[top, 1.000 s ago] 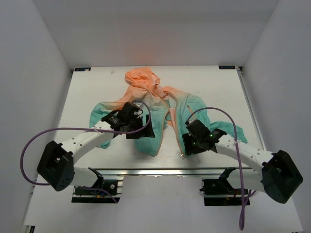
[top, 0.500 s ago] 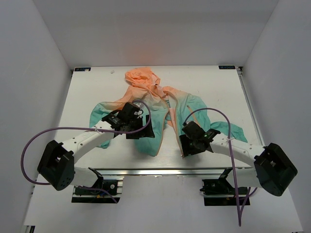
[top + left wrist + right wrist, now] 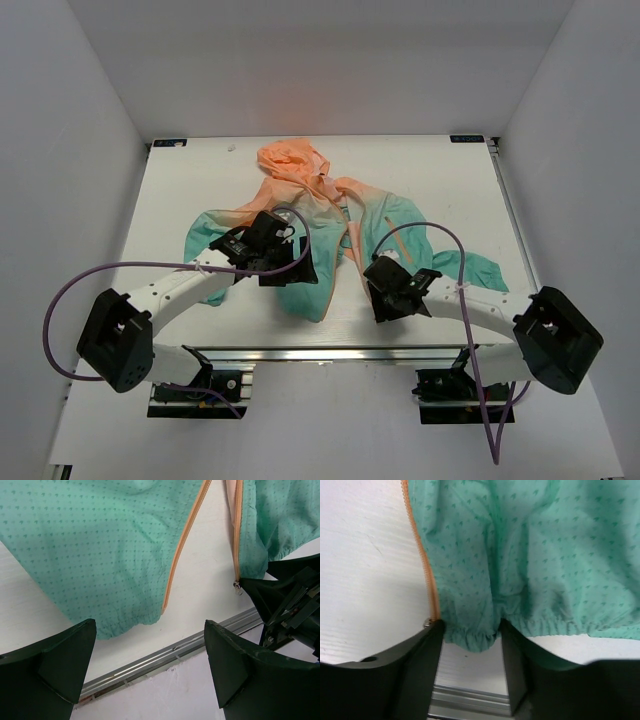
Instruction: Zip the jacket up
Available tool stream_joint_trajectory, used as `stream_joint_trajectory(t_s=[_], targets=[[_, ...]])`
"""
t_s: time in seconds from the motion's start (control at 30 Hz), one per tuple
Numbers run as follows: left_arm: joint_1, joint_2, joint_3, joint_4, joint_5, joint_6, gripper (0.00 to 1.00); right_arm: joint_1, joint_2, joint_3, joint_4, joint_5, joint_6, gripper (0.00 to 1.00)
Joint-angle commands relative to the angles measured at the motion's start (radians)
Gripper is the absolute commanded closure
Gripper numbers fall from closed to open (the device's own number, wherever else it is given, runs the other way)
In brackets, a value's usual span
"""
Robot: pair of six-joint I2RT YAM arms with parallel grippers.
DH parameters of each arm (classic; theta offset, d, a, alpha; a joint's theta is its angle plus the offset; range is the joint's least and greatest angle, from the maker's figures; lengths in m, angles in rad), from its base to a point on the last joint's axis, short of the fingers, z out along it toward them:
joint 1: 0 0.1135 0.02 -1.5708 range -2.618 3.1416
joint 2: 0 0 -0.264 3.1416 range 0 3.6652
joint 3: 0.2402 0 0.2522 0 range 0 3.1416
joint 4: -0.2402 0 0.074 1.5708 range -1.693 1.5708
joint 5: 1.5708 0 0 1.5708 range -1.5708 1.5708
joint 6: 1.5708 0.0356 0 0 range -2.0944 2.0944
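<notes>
The jacket point(image 3: 300, 190) lies unzipped on the table, peach hood at the back, teal hem towards me. My left gripper point(image 3: 150, 650) hangs open and empty above the left front panel point(image 3: 100, 545), near its orange zipper edge point(image 3: 182, 550). My right gripper point(image 3: 470, 635) is down at the bottom corner of the right panel point(image 3: 530, 555). Its fingers stand apart on either side of the gathered hem point(image 3: 470, 639). The left fingertip point(image 3: 432, 630) touches the metal zipper end point(image 3: 427, 623). From above, that gripper point(image 3: 385, 300) covers the corner.
A metal rail point(image 3: 150, 660) runs along the table's near edge just below both hems. Purple cables point(image 3: 440, 240) loop over both arms. White walls close in the table on three sides.
My right arm has lowered its gripper at the zipper end of the right panel. The left arm and the jacket have not moved.
</notes>
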Motion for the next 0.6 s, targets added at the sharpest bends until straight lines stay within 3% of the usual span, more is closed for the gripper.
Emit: stream_joint_trajectory(t_s=[0.0,0.07,0.1,0.17,0.33,0.57], targets=[[0.001,-0.020,0.000,-0.008,-0.021,-0.002,0.02,0.019,0.083,-0.040,0.004,0.012,0.067,0.48],[0.002,-0.023,0.003,-0.015,-0.027,-0.001,0.02,0.022,0.112,-0.043,0.006,0.004,0.079,0.65],[0.001,-0.023,0.004,-0.017,-0.027,-0.001,0.02,0.022,0.120,-0.043,0.006,0.001,0.083,0.65],[0.001,-0.031,0.007,-0.020,-0.032,0.003,0.02,0.022,0.132,-0.043,0.007,0.004,0.094,1.00],[0.002,-0.028,0.023,-0.002,0.009,0.035,0.02,0.024,0.077,-0.013,0.012,-0.010,0.044,1.00],[0.001,0.024,0.049,0.130,0.164,0.055,0.02,0.021,-0.211,0.017,0.177,-0.178,-0.085,1.00]])
